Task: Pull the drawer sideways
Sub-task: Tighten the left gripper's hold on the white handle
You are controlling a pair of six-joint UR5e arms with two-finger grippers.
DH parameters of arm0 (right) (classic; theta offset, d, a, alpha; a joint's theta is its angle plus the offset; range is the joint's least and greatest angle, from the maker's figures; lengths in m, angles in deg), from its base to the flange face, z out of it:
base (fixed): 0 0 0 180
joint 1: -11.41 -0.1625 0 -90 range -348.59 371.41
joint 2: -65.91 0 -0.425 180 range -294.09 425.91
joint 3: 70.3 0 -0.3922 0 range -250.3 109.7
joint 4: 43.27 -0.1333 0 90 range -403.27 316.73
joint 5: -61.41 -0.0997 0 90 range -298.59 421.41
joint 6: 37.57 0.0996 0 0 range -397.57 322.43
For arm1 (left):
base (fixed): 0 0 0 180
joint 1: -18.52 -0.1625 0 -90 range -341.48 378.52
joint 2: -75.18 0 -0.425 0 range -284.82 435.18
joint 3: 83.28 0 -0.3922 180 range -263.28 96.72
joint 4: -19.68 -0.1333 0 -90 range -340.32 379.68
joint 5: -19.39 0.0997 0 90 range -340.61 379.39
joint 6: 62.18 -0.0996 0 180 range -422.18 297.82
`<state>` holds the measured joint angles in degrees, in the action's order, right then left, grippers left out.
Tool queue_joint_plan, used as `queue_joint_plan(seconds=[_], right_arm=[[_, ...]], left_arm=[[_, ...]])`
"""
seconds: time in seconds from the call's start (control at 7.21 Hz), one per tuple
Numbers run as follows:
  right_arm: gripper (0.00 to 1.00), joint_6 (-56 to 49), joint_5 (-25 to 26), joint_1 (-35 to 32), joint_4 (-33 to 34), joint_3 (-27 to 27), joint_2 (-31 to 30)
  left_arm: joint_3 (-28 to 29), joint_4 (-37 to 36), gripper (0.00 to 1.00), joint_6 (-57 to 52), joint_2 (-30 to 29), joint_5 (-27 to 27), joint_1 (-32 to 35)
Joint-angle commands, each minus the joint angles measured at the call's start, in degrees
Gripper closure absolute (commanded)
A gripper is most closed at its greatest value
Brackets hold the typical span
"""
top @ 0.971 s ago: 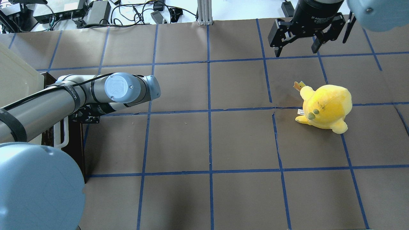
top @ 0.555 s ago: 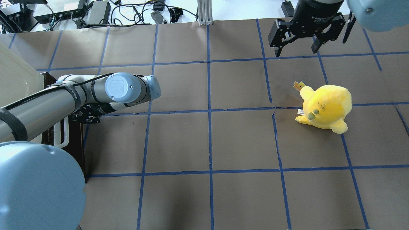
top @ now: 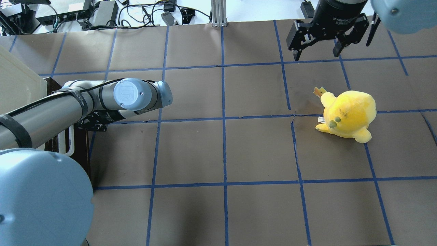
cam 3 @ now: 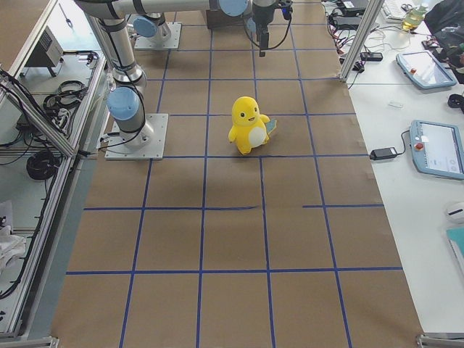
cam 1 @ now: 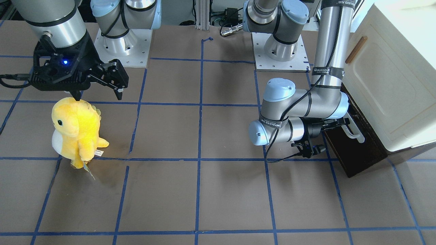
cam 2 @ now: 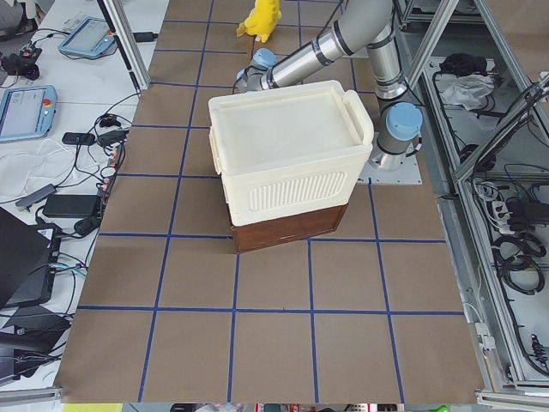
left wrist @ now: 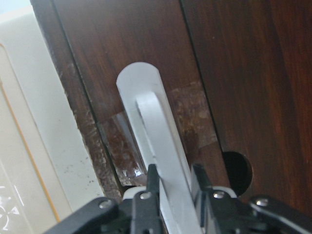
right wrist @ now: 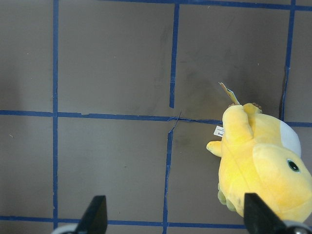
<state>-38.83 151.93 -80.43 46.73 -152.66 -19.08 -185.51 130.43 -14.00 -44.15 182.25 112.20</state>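
Observation:
The dark brown drawer point(cam 1: 358, 153) sits at the base of a cream cabinet point(cam 1: 391, 88), at the table's end on my left. Its front carries a white loop handle point(cam 1: 355, 131). In the left wrist view the handle point(left wrist: 151, 136) runs across the dark wood front point(left wrist: 234, 73), and my left gripper point(left wrist: 173, 187) is shut on it, a finger on each side. From overhead the drawer point(top: 80, 150) and handle point(top: 70, 145) lie partly under my left arm. My right gripper point(top: 315, 51) hangs open and empty at the far right.
A yellow plush toy point(top: 348, 114) stands on the right half of the table, just below my right gripper point(cam 1: 98, 92). The cabinet door has a small brown handle point(cam 1: 356, 50). Brown paper with a blue tape grid covers the table.
My left arm's elbow and shoulder have shifted slightly. The drawer and handle show no clear movement. The right arm has not moved.

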Motion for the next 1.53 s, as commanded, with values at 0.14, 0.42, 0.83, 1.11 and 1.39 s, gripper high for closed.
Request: queue_joint_plan(seconds=[0.14, 0.42, 0.83, 1.11, 1.39], right_arm=[[0.0, 0.02, 0.0, 0.0, 0.0, 0.0, 0.0], [0.0, 0.02, 0.0, 0.0, 0.0, 0.0, 0.0], [0.0, 0.02, 0.0, 0.0, 0.0, 0.0, 0.0], [0.0, 0.02, 0.0, 0.0, 0.0, 0.0, 0.0], [0.0, 0.02, 0.0, 0.0, 0.0, 0.0, 0.0]], left_arm=[[0.19, -0.71, 0.69, -0.98, 0.06, 0.0, 0.28], [0.28, -0.8, 0.69, -0.9, -0.03, 0.0, 0.37], [0.63, -1.5, 0.69, -0.98, -0.03, -0.09, 0.8], [1.77, -1.5, 0.69, -0.9, -0.12, -1.31, 2.56], [1.95, -1.5, 0.69, -0.9, -0.2, -1.49, 2.74]])
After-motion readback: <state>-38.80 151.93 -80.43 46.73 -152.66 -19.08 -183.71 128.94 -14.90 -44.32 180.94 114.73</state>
